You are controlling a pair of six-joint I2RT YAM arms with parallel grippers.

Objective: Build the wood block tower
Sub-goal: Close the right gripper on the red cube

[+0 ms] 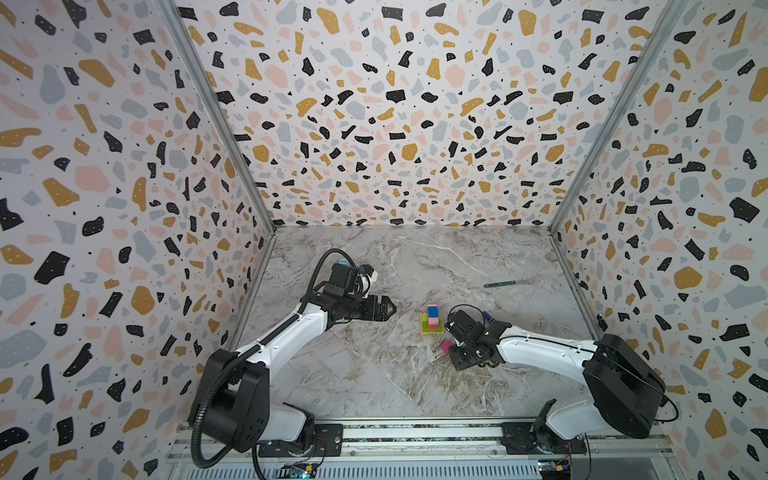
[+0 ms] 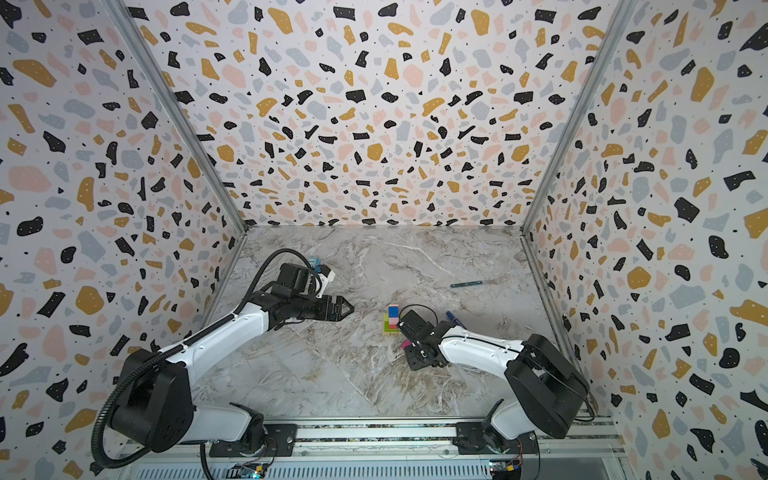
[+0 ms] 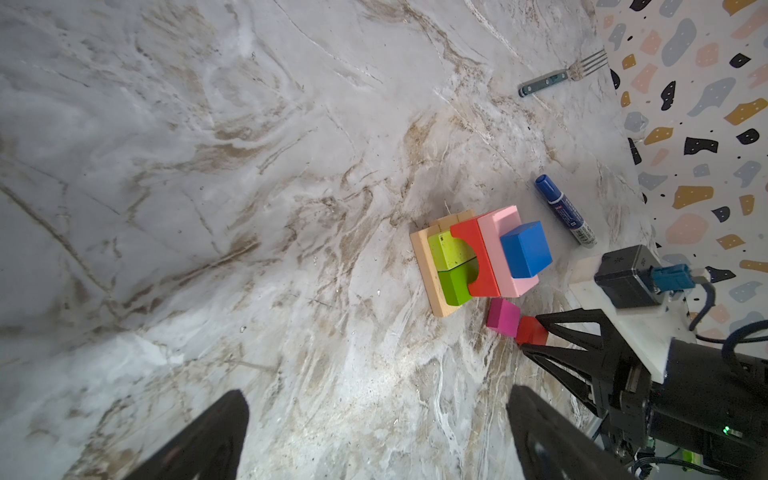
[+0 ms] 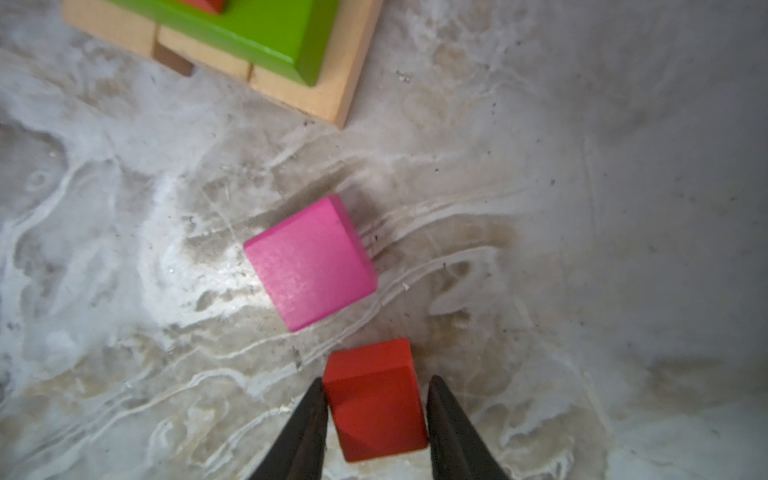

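Orange-red cube (image 4: pixel 374 399) clamped in right gripper (image 4: pixel 376 379), magenta cube (image 4: pixel 309 264) just beside (left gripper (image 3: pixel 378 392) gaping, apart)

**Robot body, located from the aluminium rail (image 1: pixel 415 434).** The left arm (image 1: pixel 286 332) and right arm (image 1: pixel 540 351) are wearing glossy white shells between bulky matte-black joint housings. A ribbed black conduit (image 1: pixel 199 415) is running up from the rail along the left arm. A thin black cable (image 1: pixel 467 308) is arching over the right arm's end farthest from the rail. Each wrist is carrying a black camera box (image 3: pixel 623 274) on a white plate, with a blue plug. The left gripper (image 1: pixel 392 308) and right gripper (image 3: pixel 532 332) are showing black, tapering, open-trussed fingers. A green light (image 3: pixel 726 430) is glowing on the right gripper's body.
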